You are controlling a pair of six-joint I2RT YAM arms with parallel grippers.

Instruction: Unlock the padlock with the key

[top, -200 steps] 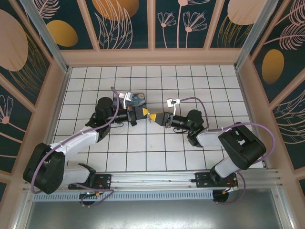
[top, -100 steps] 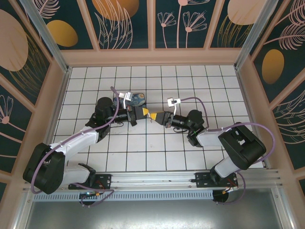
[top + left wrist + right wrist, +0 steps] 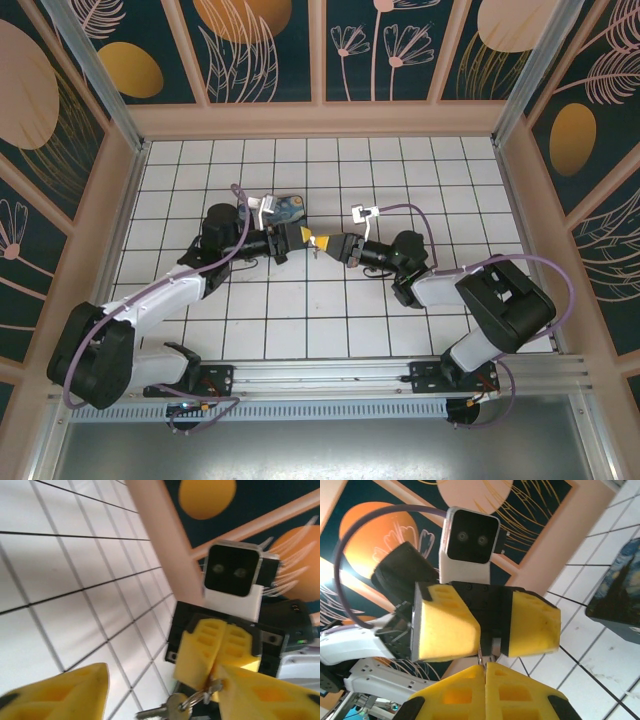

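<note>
**Inspector:** Left hand (image 3: 491, 635): fingers stand wide apart and grip nothing. It faces the right hand (image 3: 216, 670) tip to tip, above the middle of the tabletop (image 3: 300, 310), on the near side of the blue painted box (image 3: 285, 208).

**Clerk:** And the right hand?

**Inspector:** Closed. Its fingers pinch a thin metal loop (image 3: 199, 698). The key (image 3: 167, 710) hangs from that loop below the tips, in the gap between the left hand's fingers. The loop is a key ring, not the padlock's shackle.

**Clerk:** Risks from here?

**Inspector:** Three, in my judgement.
- The grip is on the loop, not the key, so the key dangles loose. Its blade cannot be aimed at a keyway in that state.
- The pinch sits at the very fingertips, on thin wire. A jolt or a slight slackening would drop the lot onto the tiles.
- If the left hand closes to take the key, the hanging blade may swing aside. The fingers would then shut on air, or knock it out of the right hand's pinch.
</note>
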